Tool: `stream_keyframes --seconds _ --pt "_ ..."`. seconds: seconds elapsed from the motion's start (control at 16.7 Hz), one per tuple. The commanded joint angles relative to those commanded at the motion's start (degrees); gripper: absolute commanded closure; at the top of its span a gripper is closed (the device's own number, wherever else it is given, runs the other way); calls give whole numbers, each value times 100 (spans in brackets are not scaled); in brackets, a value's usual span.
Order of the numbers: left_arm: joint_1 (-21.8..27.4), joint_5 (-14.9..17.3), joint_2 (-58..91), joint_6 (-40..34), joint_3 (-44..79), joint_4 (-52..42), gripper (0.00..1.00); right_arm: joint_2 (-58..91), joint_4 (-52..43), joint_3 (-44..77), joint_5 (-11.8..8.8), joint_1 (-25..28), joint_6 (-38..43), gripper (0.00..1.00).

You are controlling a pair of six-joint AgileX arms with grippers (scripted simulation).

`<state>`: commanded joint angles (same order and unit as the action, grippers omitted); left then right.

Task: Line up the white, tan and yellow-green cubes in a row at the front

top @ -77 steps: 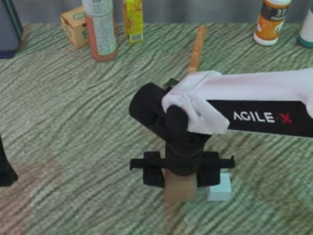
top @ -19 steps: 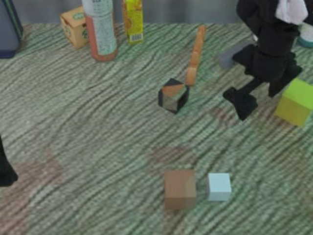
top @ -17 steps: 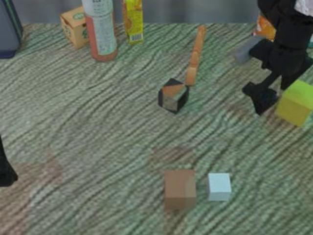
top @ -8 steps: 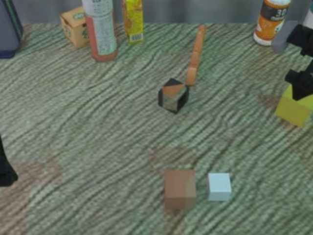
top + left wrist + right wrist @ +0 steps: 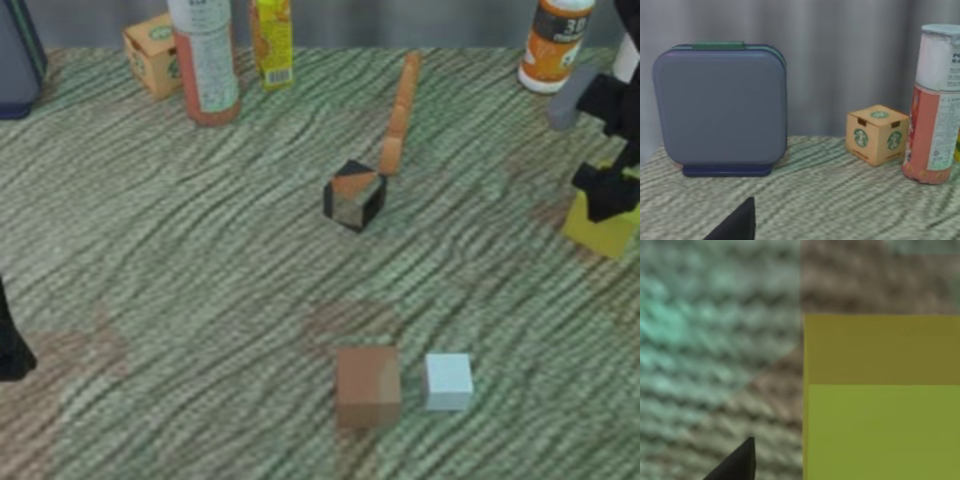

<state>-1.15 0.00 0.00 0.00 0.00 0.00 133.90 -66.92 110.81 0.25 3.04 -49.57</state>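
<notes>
- I am hovering my right gripper [image 5: 612, 190] directly over the yellow-green cube [image 5: 600, 228] at the table's right edge; finger spread: cannot tell.
- Tan cube [image 5: 367, 386] and white cube [image 5: 448, 381] are sitting side by side at the front.
- My left arm [image 5: 12, 345] is idling at the left edge.

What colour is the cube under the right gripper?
Yellow-green cube: lime top face, darker yellow side. Clearest in the right wrist view.

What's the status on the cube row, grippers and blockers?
Right gripper over yellow-green cube at right edge, grasp unclear. Left arm parked at left edge. Tan cube and white cube side by side at front. Nothing blocking.
</notes>
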Motion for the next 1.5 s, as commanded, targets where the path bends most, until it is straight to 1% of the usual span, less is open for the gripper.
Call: stream_keyframes --seconds 0.24,0.54,1.32,1.38,1.5 --pt "0 0 0 0 0 0 0 254 918 -630 3 -4 -3 0" --pt "0 0 0 0 0 0 0 314 1075 -759 4 -5 -6 0" --pt "0 0 0 0 0 0 0 314 1075 -759 4 -5 -6 98" --pt "0 0 0 0 0 0 0 314 1075 -759 4 -5 -6 100" --pt "0 0 0 0 0 0 0 314 1075 -759 4 -5 -6 100"
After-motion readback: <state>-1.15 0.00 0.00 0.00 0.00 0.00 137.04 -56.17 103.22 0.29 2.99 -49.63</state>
